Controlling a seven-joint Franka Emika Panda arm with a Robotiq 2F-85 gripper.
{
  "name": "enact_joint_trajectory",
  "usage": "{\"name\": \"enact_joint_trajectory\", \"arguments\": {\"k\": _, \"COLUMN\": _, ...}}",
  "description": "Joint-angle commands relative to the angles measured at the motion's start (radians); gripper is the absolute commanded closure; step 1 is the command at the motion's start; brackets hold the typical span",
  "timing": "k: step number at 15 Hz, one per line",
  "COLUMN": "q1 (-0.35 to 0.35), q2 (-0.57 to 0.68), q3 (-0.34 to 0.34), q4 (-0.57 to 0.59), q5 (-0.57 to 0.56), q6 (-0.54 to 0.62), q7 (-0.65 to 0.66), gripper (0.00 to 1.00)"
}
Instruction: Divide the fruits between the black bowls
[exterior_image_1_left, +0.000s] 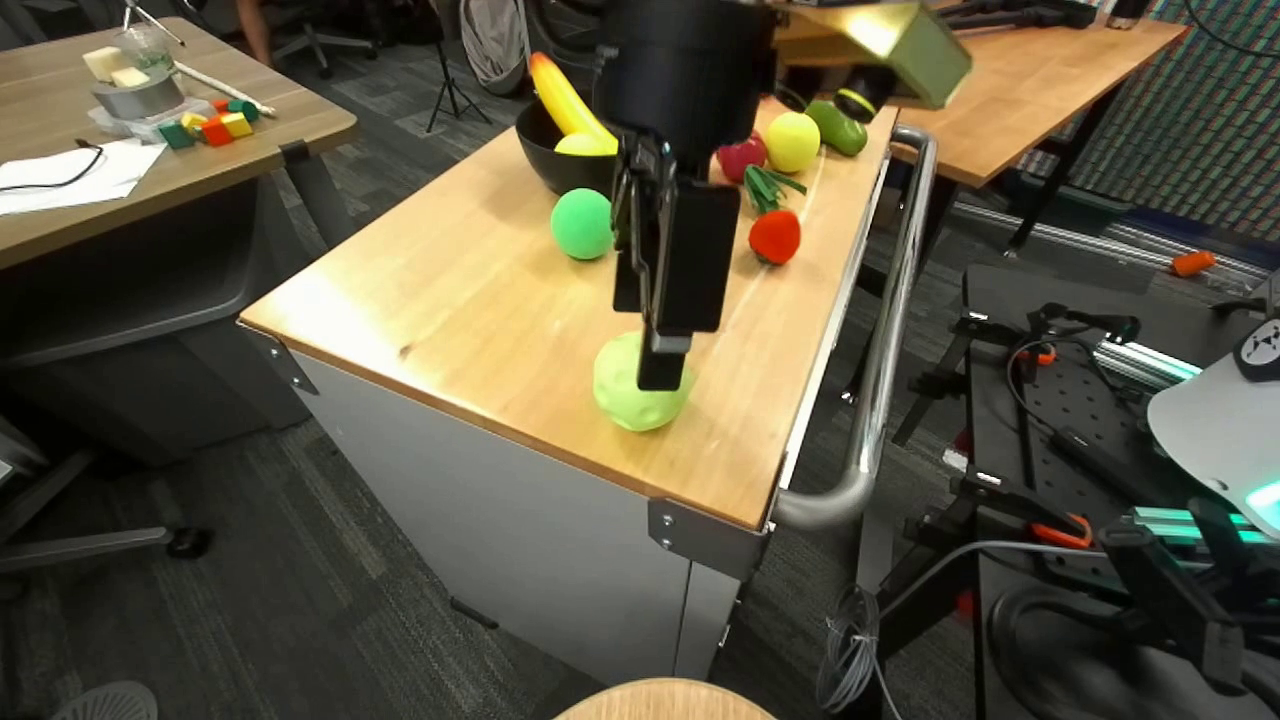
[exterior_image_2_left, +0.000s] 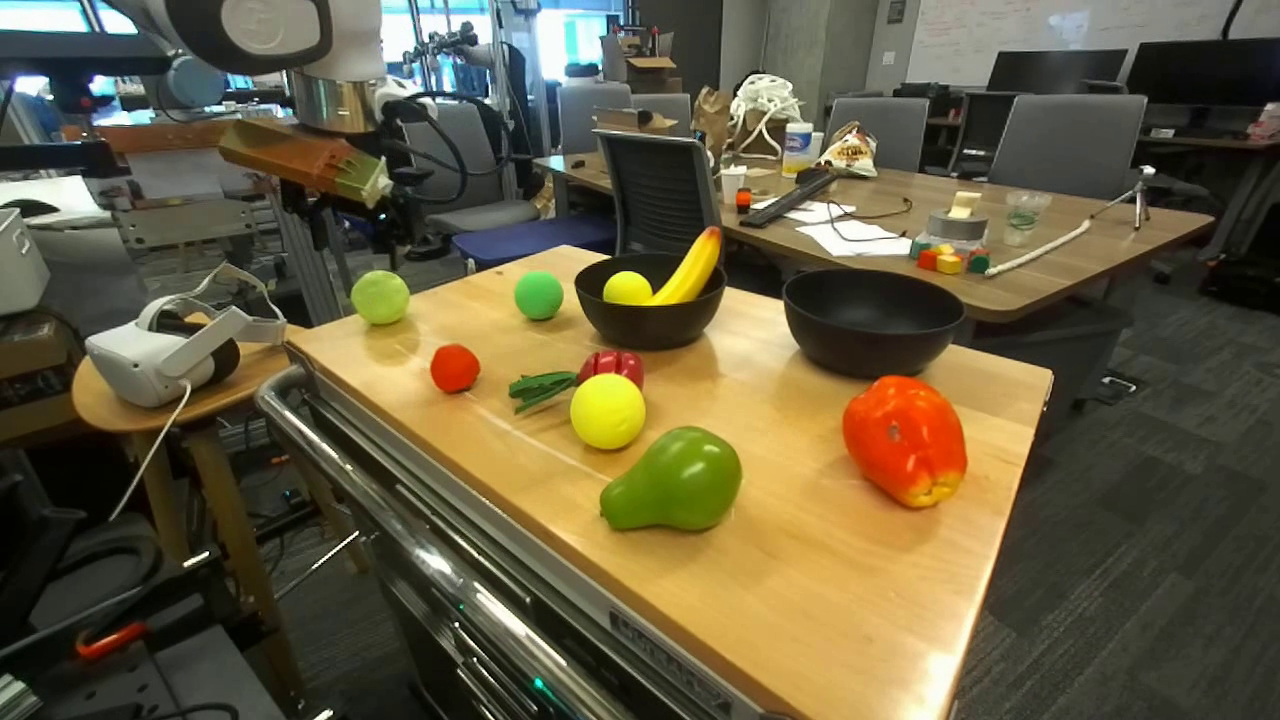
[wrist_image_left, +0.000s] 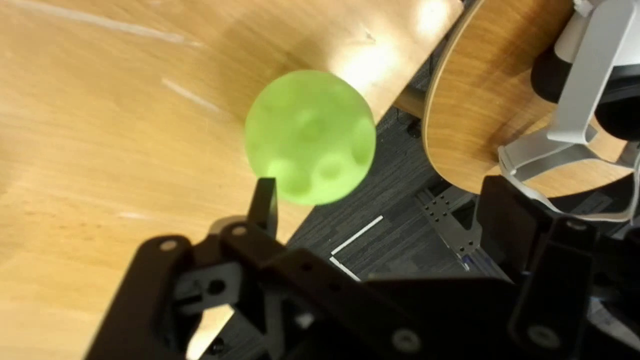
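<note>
My empty jaws stand wide apart near the dimpled ball (wrist_image_left: 310, 136) on the wooden tabletop (exterior_image_2_left: 820, 590); a matte bowl (exterior_image_2_left: 650, 325) holds a curved banana (exterior_image_2_left: 692, 270).

We see two black bowls (exterior_image_2_left: 872, 345), and a yellow banana (exterior_image_2_left: 692, 268) shading to red at its tip. We find the pear-shaped fruit (exterior_image_2_left: 685, 480) plain green, the dimpled ball (wrist_image_left: 310, 137) lime, the big fruit (exterior_image_2_left: 905, 440) orange-red with a yellow end, the desk (exterior_image_2_left: 800, 580) honey-brown
</note>
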Motion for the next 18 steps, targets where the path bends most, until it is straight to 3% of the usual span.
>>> {"name": "enact_joint_trajectory", "arguments": {"k": 1, "q1": -0.002, "q2": 0.069, "q3": 0.008, "q4": 0.006, "q5": -0.153, "q6": 0.05, "q7": 0.107, "gripper": 0.0}}
{"name": "enact_joint_trajectory", "arguments": {"k": 3, "q1": -0.001, "q2": 0.101, "q3": 0.009, "q4": 0.013, "q5": -0.231, "q6": 0.064, "q7": 0.153, "gripper": 0.0}}
{"name": "enact_joint_trajectory", "arguments": {"k": 4, "q1": 0.0, "q2": 0.115, "q3": 0.01, "q4": 0.017, "q5": -0.269, "q6": 0.067, "q7": 0.175, "gripper": 0.09}}
{"name": "enact_joint_trajectory", "arguments": {"k": 5, "q1": 0.001, "q2": 0.126, "q3": 0.012, "q4": 0.019, "q5": -0.294, "q6": 0.074, "q7": 0.189, "gripper": 0.26}}
{"name": "enact_joint_trajectory", "arguments": {"k": 9, "q1": -0.004, "q2": 0.139, "q3": 0.023, "q4": 0.028, "q5": -0.333, "q6": 0.078, "q7": 0.213, "gripper": 0.58}}
{"name": "enact_joint_trajectory", "arguments": {"k": 11, "q1": -0.011, "q2": 0.122, "q3": 0.022, "q4": 0.028, "q5": -0.326, "q6": 0.088, "q7": 0.205, "gripper": 0.68}}
{"name": "enact_joint_trajectory", "arguments": {"k": 14, "q1": -0.038, "q2": 0.042, "q3": -0.016, "q4": 0.007, "q5": -0.397, "q6": 0.081, "q7": 0.221, "gripper": 0.73}}
{"name": "enact_joint_trajectory", "arguments": {"k": 17, "q1": -0.096, "q2": -0.06, "q3": -0.093, "q4": -0.011, "q5": -0.572, "q6": 0.072, "q7": 0.257, "gripper": 0.86}}
{"name": "enact_joint_trajectory", "arguments": {"k": 18, "q1": -0.121, "q2": -0.087, "q3": -0.117, "q4": -0.008, "q5": -0.634, "q6": 0.068, "q7": 0.262, "gripper": 0.85}}
